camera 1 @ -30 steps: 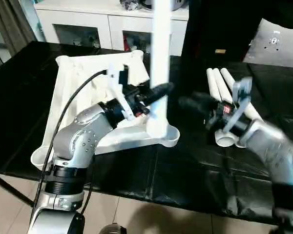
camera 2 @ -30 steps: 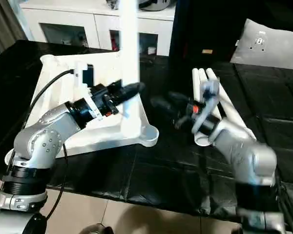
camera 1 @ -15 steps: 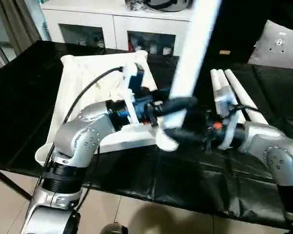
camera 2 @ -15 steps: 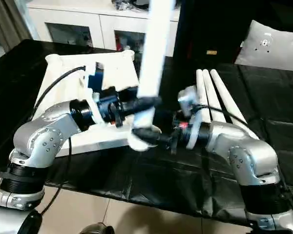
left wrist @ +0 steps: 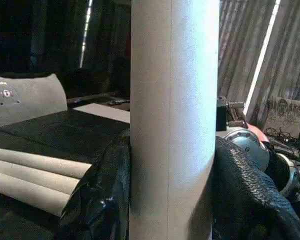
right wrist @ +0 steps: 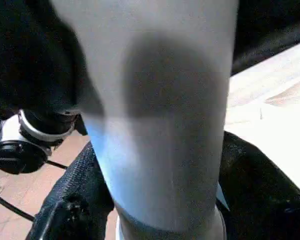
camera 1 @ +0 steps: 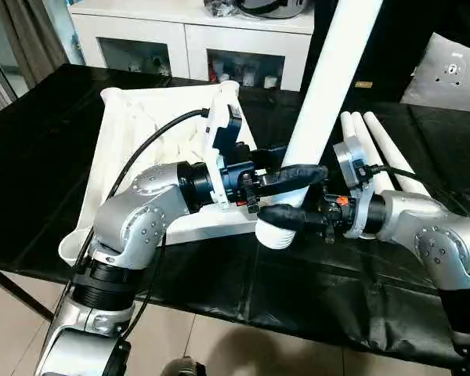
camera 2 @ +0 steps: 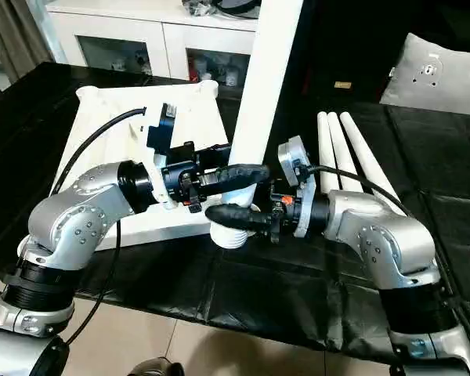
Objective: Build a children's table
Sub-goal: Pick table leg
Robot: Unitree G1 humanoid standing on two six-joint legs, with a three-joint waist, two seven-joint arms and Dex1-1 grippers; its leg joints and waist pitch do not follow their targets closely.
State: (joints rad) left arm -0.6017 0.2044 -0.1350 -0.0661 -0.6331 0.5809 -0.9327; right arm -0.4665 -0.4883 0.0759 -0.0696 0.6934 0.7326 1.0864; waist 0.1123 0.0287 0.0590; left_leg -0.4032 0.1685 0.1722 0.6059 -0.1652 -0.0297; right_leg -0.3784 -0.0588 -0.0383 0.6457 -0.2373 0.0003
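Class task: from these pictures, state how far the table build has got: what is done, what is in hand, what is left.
Done: the table top lies upside down, ribs up. In hand: one leg is gripped by both the left tool and the right tool, tilted, its wide end at the near corner; whether it is seated is hidden. Left: three legs lie beside on the black surface.

The upside-down white plastic tabletop lies on the left part of the black-covered table. Three long white tubular legs lie side by side on the right. Between them, a fourth white tubular leg stands tilted, held by the left claw above and the right claw below.
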